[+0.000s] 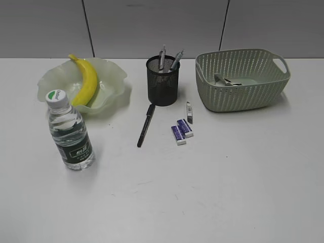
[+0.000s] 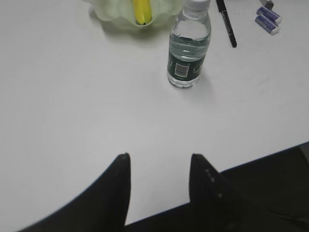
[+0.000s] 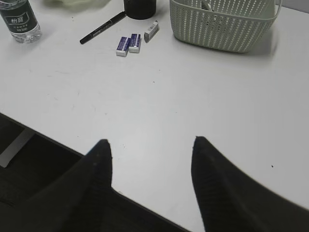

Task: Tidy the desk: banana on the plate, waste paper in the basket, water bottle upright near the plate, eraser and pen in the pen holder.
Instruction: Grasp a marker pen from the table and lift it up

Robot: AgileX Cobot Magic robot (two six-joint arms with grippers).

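On the desk [image 1: 243, 192] beside the pen holder [image 1: 163, 81], a slim, stiff, light pen [image 1: 146, 125] is best gripped mid-barrel; both pincers, left [image 2: 159, 176] and right [image 3: 150, 159], are seen open and empty.

On the white worktop [image 2: 72, 96] the water bottle [image 2: 189, 48] stands upright at one o'clock, the plate [image 2: 113, 17] with banana [image 2: 141, 10] at twelve, the left gripper [image 2: 158, 162] fingers [image 2: 120, 179] parted, empty.

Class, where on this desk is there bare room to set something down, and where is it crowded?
Free: the wide near stretch in front of the water bottle and erasers, and ahead of the basket. Crowded: between pen holder, black pen and erasers.
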